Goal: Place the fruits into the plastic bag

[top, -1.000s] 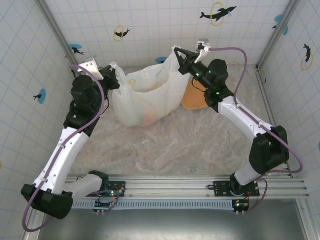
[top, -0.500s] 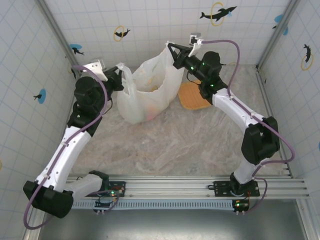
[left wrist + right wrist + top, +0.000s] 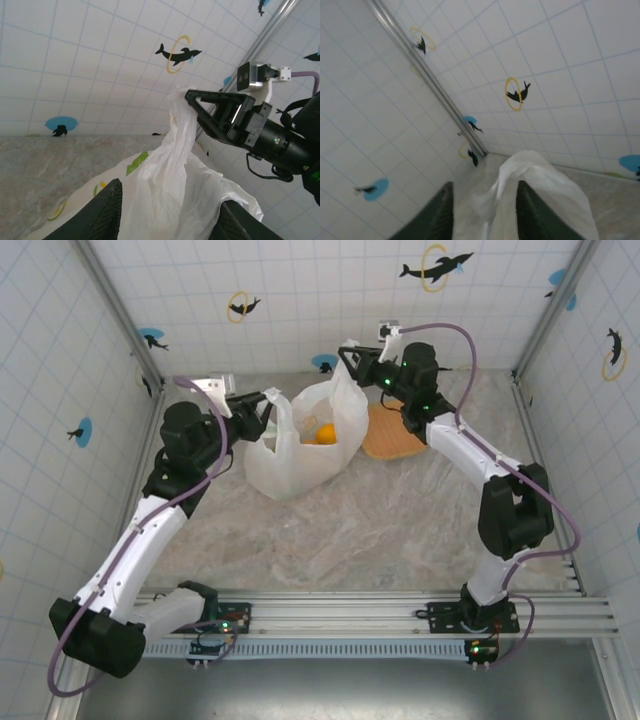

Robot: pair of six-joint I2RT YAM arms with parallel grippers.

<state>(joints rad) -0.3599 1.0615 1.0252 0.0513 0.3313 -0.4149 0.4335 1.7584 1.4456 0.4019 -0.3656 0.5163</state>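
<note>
The white plastic bag [image 3: 290,462] stands slumped at the back middle of the table, its mouth gaping upward. An orange fruit [image 3: 325,433] lies inside it; other fruits are hidden by the plastic. My left gripper [image 3: 262,405] is at the bag's left handle. In the left wrist view its fingers [image 3: 102,215] stand apart, with loose bag plastic [image 3: 180,185] between them and not pinched. My right gripper [image 3: 350,356] is at the right handle, raised. Its fingers [image 3: 440,215] are also apart, and the handle [image 3: 540,180] drapes loosely between them.
A flat orange-tan tray [image 3: 395,438] lies just right of the bag, under the right arm. Tiled walls close in the back and both sides. The marbled table [image 3: 360,530] stretches in front of the bag toward the arm bases.
Both grippers have gone from shut on the bag's handles to open. Both arms moved inward toward each other, and the bag has sagged and narrowed, showing the orange inside.
</note>
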